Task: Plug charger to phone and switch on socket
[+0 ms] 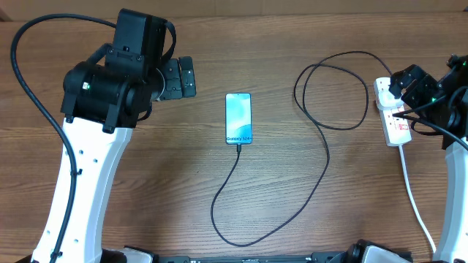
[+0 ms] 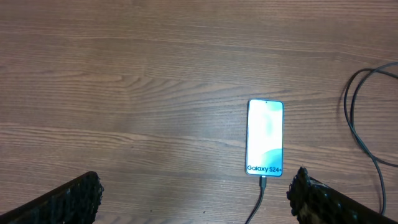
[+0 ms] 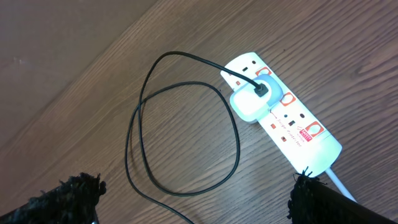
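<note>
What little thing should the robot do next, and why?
Probably lower the right gripper onto the red switch of the short white power strip. The thin black cable already looks plugged into the slim blue-screened phone, and its white adapter sits in the strip, so only switching on seems left. The gripper hangs open above it.

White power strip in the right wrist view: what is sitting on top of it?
A white square adapter sits plugged on the white rectangular power strip, the thin black cable entering it. The outlet beneath the adapter is hidden.
</note>
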Controlling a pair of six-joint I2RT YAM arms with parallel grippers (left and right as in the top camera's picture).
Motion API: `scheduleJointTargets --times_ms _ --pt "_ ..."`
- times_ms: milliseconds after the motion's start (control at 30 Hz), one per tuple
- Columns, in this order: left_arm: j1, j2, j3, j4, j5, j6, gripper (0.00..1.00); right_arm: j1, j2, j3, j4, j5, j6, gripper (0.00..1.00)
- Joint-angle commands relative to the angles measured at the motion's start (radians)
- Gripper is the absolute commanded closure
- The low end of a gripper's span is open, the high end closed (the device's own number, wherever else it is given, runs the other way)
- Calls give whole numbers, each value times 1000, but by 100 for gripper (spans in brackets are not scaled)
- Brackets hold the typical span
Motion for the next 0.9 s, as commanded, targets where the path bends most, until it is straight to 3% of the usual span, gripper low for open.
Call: scheduleJointTargets --times_ms 0,867 --pt "-1 -2 5 1 -17 18 0 0 -9 3 6 8 4 0" --pt "-1 -10 3 -22 -21 19 0 0 -9 3 6 7 3 0"
